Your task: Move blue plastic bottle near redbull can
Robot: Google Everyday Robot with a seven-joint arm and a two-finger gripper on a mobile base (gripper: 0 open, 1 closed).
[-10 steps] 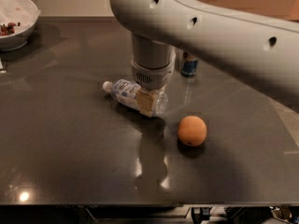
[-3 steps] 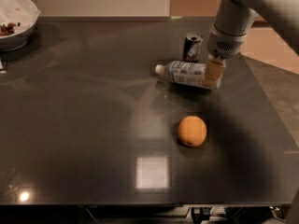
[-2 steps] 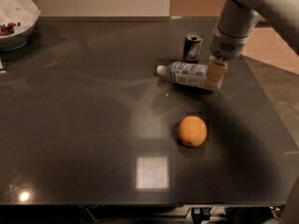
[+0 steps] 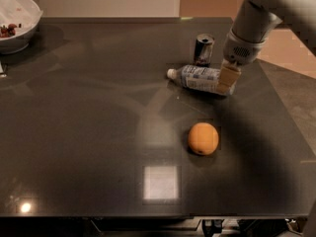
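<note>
The blue plastic bottle [image 4: 200,78] lies on its side just beside the upright redbull can [image 4: 203,48], likely set there as the task wants. The gripper [image 4: 228,79] sits at its base end; whether it grips, I cannot tell.

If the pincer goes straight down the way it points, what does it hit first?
Likely the bottle: the pincer sits right over its base end, with the table beneath.
</note>
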